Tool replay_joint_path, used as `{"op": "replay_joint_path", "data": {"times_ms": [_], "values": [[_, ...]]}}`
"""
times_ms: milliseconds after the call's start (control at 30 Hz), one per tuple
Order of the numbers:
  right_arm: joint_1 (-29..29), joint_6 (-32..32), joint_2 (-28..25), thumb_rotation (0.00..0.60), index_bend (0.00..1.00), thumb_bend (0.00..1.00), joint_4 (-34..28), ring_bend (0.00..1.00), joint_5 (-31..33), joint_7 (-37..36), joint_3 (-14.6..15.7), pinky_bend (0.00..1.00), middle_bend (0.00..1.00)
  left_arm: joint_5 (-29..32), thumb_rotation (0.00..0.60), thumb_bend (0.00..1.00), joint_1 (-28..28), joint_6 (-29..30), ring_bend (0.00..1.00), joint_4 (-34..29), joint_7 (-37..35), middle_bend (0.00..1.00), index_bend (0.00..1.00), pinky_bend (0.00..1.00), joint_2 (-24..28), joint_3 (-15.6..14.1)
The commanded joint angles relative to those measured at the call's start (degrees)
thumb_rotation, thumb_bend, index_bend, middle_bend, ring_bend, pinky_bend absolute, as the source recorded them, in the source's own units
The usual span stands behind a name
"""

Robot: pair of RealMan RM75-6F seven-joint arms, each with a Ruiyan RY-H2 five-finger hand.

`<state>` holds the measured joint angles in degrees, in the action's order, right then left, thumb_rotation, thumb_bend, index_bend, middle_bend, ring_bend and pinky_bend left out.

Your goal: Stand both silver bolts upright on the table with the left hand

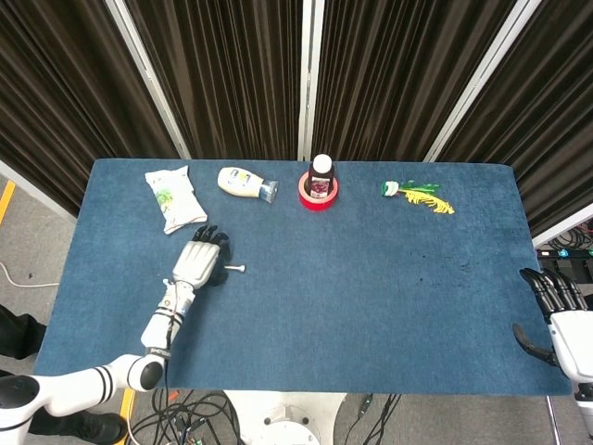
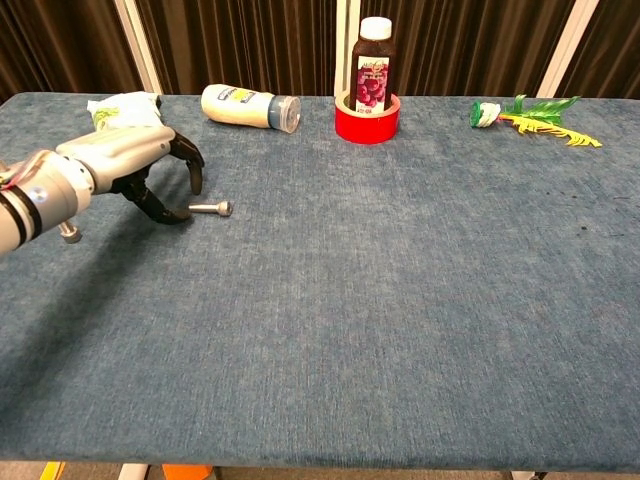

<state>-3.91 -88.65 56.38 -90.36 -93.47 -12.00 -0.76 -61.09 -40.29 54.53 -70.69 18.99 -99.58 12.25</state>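
One silver bolt (image 1: 235, 269) lies on its side on the blue table (image 1: 371, 297), its head pointing right; the chest view shows this bolt (image 2: 210, 209) too. My left hand (image 1: 199, 261) hovers at its left end with fingers curved and apart, holding nothing; from the chest the left hand (image 2: 140, 170) has its fingertips just short of the shaft. Of the second bolt (image 2: 69, 235), only its lower end shows behind my left forearm. My right hand (image 1: 556, 311) hovers open at the table's right edge.
Along the back edge stand a white snack bag (image 1: 174, 197), a lying mayonnaise bottle (image 1: 246, 183), a dark juice bottle (image 2: 372, 80) inside a red tape roll (image 2: 367, 125), and a green and yellow toy (image 1: 417, 193).
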Motion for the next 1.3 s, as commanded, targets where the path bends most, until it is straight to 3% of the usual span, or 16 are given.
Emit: {"op": "replay_joint_path", "data": {"times_ms": [33,633,867,1100,1300], "values": [[0.0,0.1,0.0,0.6,0.03,0.27,0.0,0.0,0.1,-0.1,0.0,0.0,0.1,0.2,0.6,0.31,-0.4,-0.3,0.03,0.9,-0.3,0.18,0.49,0.0,-0.7,0.2],[0.2,0.1,0.1,0.6,0.03,0.27,0.5,0.0,0.4,-0.4,-0.1,0.0,0.1,1.2,0.6,0.4,-1.0,-1.1,0.03,2.8,-0.6,0.19,0.55,0.0,-1.7,0.0],[0.5,-0.2,0.1,0.6,0.03,0.27,0.5,0.0,0.3,-0.5,0.0,0.0,0.1,0.1,0.6,0.41,-1.0,-1.0,0.03,-0.5,0.6,0.2,0.55,0.0,2.0,-0.5],[0.6,-0.4,0.4,0.6,0.03,0.27,1.0,0.0,0.1,-0.9,0.1,0.0,0.1,0.3,0.6,0.41,-2.0,0.4,0.03,-7.5,13.4,0.2,0.55,0.0,8.7,-3.1],[0.8,-0.6,0.5,0.6,0.03,0.27,1.3,0.0,0.1,-1.2,0.1,0.0,0.1,0.5,0.6,0.41,-3.4,4.2,0.03,-11.4,27.1,0.2,0.55,0.0,10.1,-5.7]]}}
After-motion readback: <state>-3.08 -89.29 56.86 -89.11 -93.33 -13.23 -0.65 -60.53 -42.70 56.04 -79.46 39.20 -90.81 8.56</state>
